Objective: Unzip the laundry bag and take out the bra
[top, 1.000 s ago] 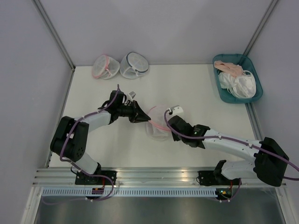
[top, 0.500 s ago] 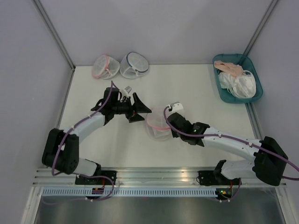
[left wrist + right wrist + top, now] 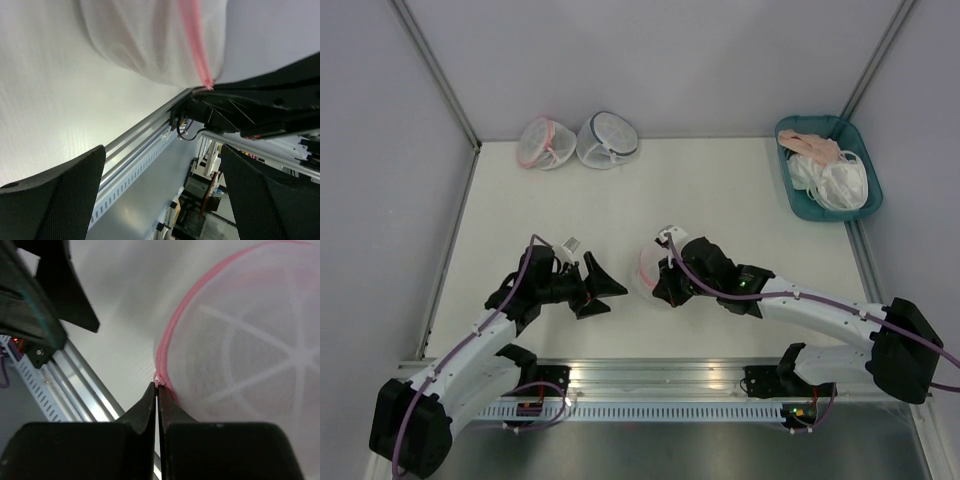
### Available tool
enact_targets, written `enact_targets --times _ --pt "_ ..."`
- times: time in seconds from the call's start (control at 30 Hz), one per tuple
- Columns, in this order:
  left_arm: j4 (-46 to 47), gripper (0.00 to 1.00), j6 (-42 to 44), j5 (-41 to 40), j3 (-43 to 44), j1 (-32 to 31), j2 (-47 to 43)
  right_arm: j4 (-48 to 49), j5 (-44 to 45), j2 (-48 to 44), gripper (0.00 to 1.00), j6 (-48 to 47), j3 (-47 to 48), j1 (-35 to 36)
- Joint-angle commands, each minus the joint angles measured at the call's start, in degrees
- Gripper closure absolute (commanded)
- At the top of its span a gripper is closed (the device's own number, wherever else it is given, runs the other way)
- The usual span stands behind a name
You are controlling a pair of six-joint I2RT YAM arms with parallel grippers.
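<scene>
Right gripper clenched on zipper pull at laundry bag rim; left gripper spread wide, empty, beside bag — unzipping apparently barely begun; bra not yet out.

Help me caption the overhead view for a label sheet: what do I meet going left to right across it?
Pink-rimmed pouch at the back → open left gripper → laundry bag pinched by the right gripper → teal tray. Left out: the dark-trimmed pouch, which overlaps the left gripper's span.
</scene>
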Motion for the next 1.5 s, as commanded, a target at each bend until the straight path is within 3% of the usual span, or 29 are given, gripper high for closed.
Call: enact_targets --times 0.0,0.43,0.73,0.93,1.13,1.23,1.47 --pt "1.3 0.01 -5.3 -2.4 -0.3 -0.8 1.2 7.5 -11.9 1.0 0.99 -0.5 0.3 0.5" --pt "11.7 0.01 -9.4 -8.1 7.3 -6.1 13.2 9.1 -10.2 3.9 1.00 -0.2 0.4 3.5" --pt "13.9 0.08 -10.2 -9.8 9.3 -11.8 20.8 7.9 -7.0 2.2 1.00 -0.4 0.4 3.6" --pt "18.0 0.23 -11.2 -9.2 8.8 -12.5 23.8 8.4 -6.5 2.1 0.99 -0.3 0.4 3.6" --pt "20.1 0.54 -11.0 -9.5 10.2 -12.5 26.6 7.2 -5.0 0.6 1.00 -0.5 -0.1 3.6" --pt "20.1 0.76 -10.5 -9.7 11.2 -12.4 28.1 6.6 -3.8 -0.4 1.00 -0.5 -0.7 3.6" --pt "18.5 0.89 -8.5 -10.0 13.5 -10.7 29.9 2.0 1.1 -1.9 1.00 -1.1 -0.4 3.6"
